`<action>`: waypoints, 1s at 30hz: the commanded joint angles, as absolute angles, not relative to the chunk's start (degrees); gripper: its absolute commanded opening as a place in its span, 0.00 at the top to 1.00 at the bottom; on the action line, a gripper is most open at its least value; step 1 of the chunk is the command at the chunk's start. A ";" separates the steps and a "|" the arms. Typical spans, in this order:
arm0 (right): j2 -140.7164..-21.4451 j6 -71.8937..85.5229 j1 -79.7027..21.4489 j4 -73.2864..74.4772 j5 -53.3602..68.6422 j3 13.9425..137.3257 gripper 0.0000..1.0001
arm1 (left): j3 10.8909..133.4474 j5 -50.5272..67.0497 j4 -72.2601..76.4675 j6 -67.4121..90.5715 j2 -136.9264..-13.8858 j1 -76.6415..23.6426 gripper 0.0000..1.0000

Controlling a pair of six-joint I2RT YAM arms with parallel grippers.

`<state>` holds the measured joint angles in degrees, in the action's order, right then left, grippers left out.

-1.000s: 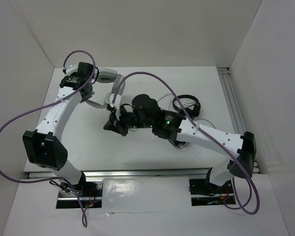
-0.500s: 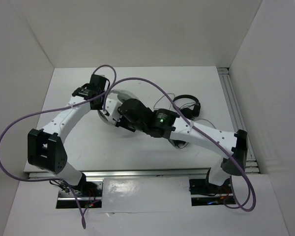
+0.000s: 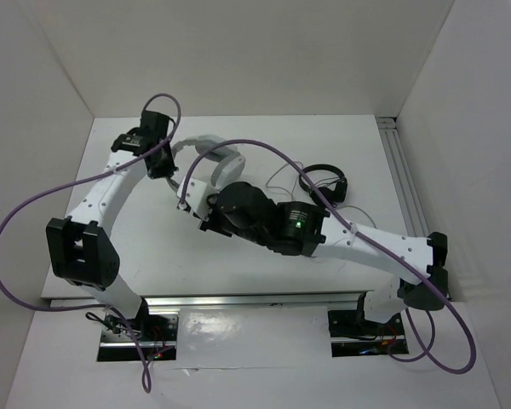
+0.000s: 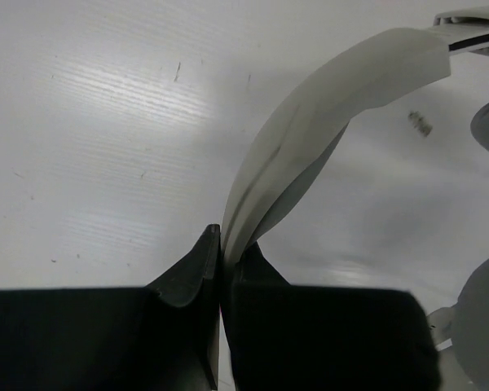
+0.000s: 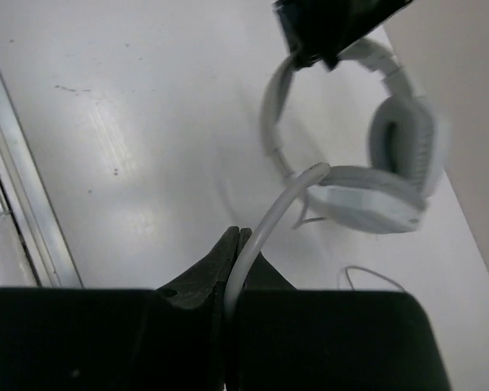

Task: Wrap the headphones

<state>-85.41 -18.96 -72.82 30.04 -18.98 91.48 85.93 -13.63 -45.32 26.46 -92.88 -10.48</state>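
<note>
Seems to be mid-wrap on the headphones (image 3: 213, 143), with the body held by one arm and the lead by the other. Pinches the padded headband (image 4: 326, 106) flat in the left gripper (image 4: 222, 244), closed tight on it, toward the far left of the counter (image 3: 170, 256). Grips the thin grey cable (image 5: 265, 216) in the right gripper (image 5: 237, 238), likewise closed, just in front of the headphones.

Shows, in the right wrist view, the cable rising from between the fingers and curving over to the nearer earcup (image 5: 367, 199), a short run with little slack. Puts the headphones close ahead of that gripper, with the left gripper above them on the headband. Leaves some thin loose cable lying on the counter further right, near a pair of smaller black headphones (image 3: 324, 181) apart from the work.

Cannot tell how many turns, if any, already sit round the headphones.

Next, probably: carry the cable round the headband or the earcups while holding the body steady with the left gripper, under light tension to stop a turn slipping off. Calls for care not to drag the headband out of the left grip, nor to snag the loose tail on the black headphones
</note>
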 commanded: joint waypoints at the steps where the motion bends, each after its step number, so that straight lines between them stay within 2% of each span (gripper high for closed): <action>1: -86.57 -17.58 -74.44 26.81 -14.42 90.44 1.00 | 94.12 -4.32 -46.83 36.81 -92.63 -8.09 1.00; 6: -89.82 -17.58 -74.97 26.28 -12.74 90.97 1.00 | 96.42 5.61 -47.72 40.60 -93.96 -4.93 1.00; 13: -91.66 -18.11 -74.97 25.40 -9.06 93.69 1.00 | 84.66 25.02 -38.59 43.24 -91.14 -1.06 1.00; 19: -92.19 -18.11 -72.44 24.79 -1.25 96.06 1.00 | 82.27 25.48 -37.18 43.85 -88.95 -1.58 1.00; 21: -92.81 -17.58 -70.24 24.79 4.53 96.86 1.00 | 79.90 30.31 -34.29 45.17 -88.42 -1.58 1.00; 23: -93.43 -17.58 -69.43 24.79 5.27 96.86 1.00 | 79.89 32.86 -33.67 45.18 -87.28 -1.58 1.00; 30: -89.48 -15.38 -67.07 15.93 9.05 87.37 1.00 | 81.21 30.34 -34.19 44.39 -82.72 -3.50 1.00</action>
